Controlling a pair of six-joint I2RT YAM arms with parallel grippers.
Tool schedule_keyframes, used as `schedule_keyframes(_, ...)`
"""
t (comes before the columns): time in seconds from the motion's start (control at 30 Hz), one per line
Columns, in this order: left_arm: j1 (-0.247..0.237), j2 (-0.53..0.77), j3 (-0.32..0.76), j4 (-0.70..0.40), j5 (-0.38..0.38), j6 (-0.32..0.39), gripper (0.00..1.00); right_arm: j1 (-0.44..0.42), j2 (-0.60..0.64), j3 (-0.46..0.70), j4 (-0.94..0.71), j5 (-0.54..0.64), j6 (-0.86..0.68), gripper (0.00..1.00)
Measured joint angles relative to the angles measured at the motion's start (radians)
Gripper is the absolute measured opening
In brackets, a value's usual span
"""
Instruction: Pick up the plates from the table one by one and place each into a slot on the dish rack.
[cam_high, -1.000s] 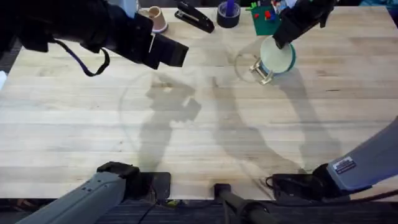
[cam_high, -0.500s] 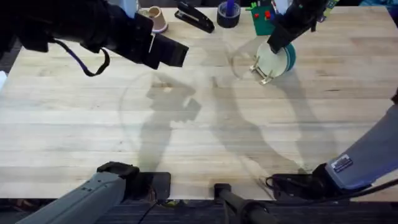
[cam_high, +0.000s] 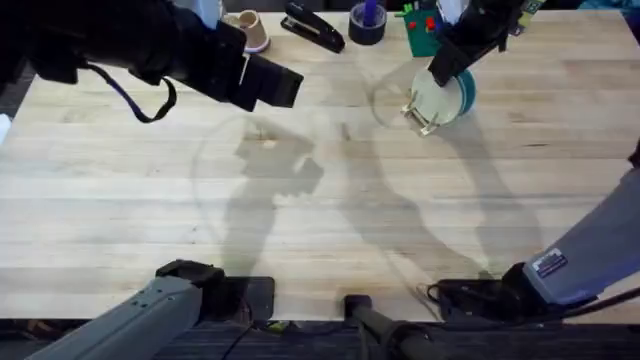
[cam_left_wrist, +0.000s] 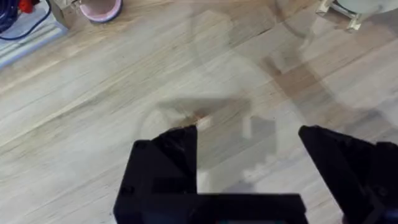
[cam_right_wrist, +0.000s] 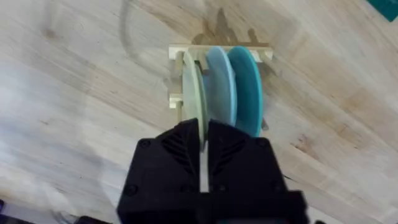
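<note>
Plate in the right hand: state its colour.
Pale cream-yellow plate, held by the right hand in the dish rack; clearest in the right wrist view.

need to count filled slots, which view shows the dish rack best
The right wrist view: the dish rack stands end-on with cream, light blue and teal plates upright in it. Overhead, the dish rack is partly hidden by the arm. The left wrist view catches just its legs.

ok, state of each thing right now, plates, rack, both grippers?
cream plate: upright in dish rack, right gripper shut on its edge
light blue plate: upright in rack
teal plate: upright in rack
left gripper: open, holding nothing, above table
</note>
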Motion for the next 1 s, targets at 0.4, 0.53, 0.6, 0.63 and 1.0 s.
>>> schedule_keyframes(0.4, 0.0, 0.0, 0.0, -0.011, 0.0, 0.0, 0.995, 0.0, 0.0, 0.0, -0.001, 0.0, 0.003, 0.223)
schedule_keyframes(0.53, 0.0, 0.0, 0.0, -0.011, 0.0, 0.0, 0.995, 0.001, 0.0, 0.0, -0.001, 0.0, 0.008, 0.203)
schedule_keyframes(0.6, 0.0, 0.0, 0.0, -0.011, 0.0, 0.0, 0.995, 0.004, 0.0, 0.0, -0.002, 0.0, 0.009, 0.202)
schedule_keyframes(0.63, 0.0, 0.0, 0.0, -0.011, 0.0, 0.0, 0.995, 0.006, 0.0, 0.001, -0.005, 0.0, 0.009, 0.201)
schedule_keyframes(1.0, 0.0, 0.0, 0.0, -0.011, 0.0, 0.0, 0.995, 0.053, -0.101, 0.091, -0.079, 0.006, 0.029, 0.377)
